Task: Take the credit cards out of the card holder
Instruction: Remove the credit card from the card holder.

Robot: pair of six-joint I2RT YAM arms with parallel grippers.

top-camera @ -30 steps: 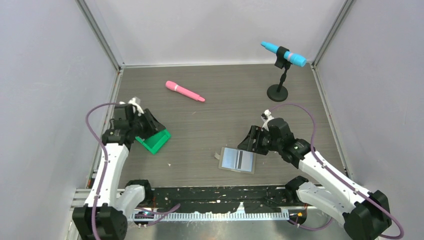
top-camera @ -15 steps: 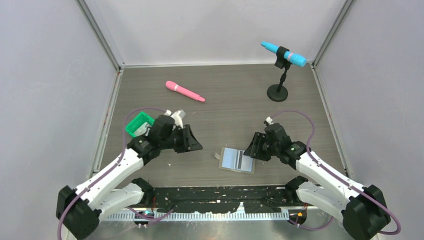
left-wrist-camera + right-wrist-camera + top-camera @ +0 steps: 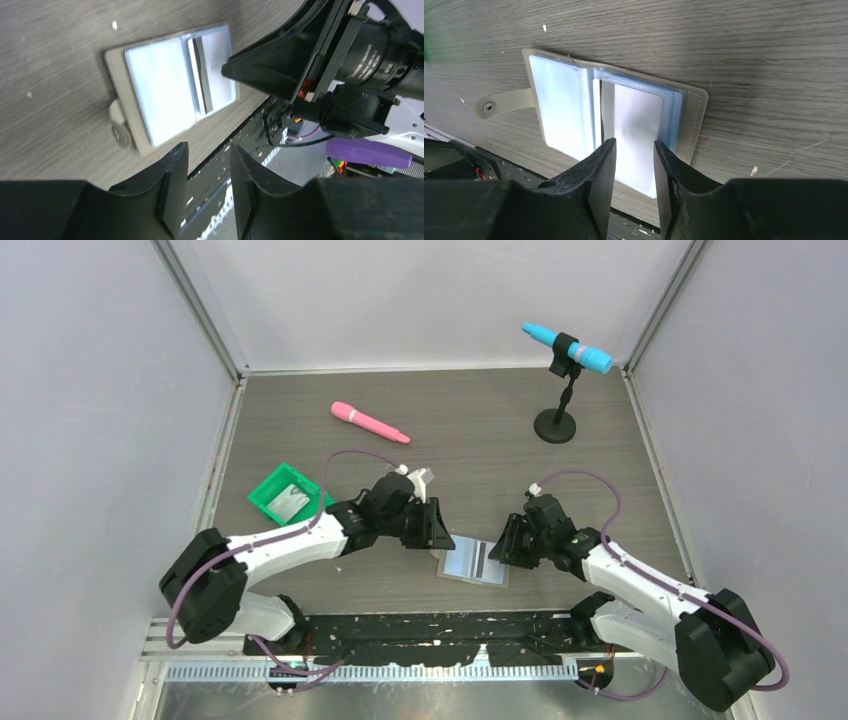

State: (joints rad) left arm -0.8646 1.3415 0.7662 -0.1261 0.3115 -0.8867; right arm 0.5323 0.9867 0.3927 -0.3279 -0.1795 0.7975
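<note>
— Two qs, quick: where's the card holder, and what are your grippers doing? Go L to R pls.

— Far left of the table (image 3: pixel 480 460): green tray (image 3: pixel 266 482) w/ one pale credit card (image 3: pixel 290 502) lying flat in it. Behind that, toward the back wall, a pink mic (image 3: pixel 370 423) lies by itself. Next comes my left gripper (image 3: pixel 435 530), arm stretched toward centre, just left of the card holder (image 3: pixel 475 562).

— Got anything in it?

— No. On its wrist cam my left gripper (image 3: pixel 207 146) has its fingers (image 3: pixel 172 190) only a narrow gap apart, nothing btwn them. The card holder (image 3: pixel 165 95) lies beyond the tips, untouched.

— And the holder itself?

— Flat on the table, spread open, near the front edge at centre, btwn my two grippers. Grey cover, pale blue plastic pockets facing up, snap strap (image 3: pixel 499 102) sticking out on its left side (undone, lying flat). Another credit card (image 3: pixel 639 120) shows pale through the right-hand pocket. Can't tell how many are stacked in there.

— Right side?

— My right gripper (image 3: pixel 503 540) sits at the holder's right edge. On its wrist cam the right gripper (image 3: pixel 634 144) is slightly parted too, gripping nothing, tips over the right-hand page. Can't tell if they touch the plastic. Far right, back corner: blue mic (image 3: pixel 567 348) clipped on a black stand (image 3: pixel 555 427), well apart from everything else.
</note>
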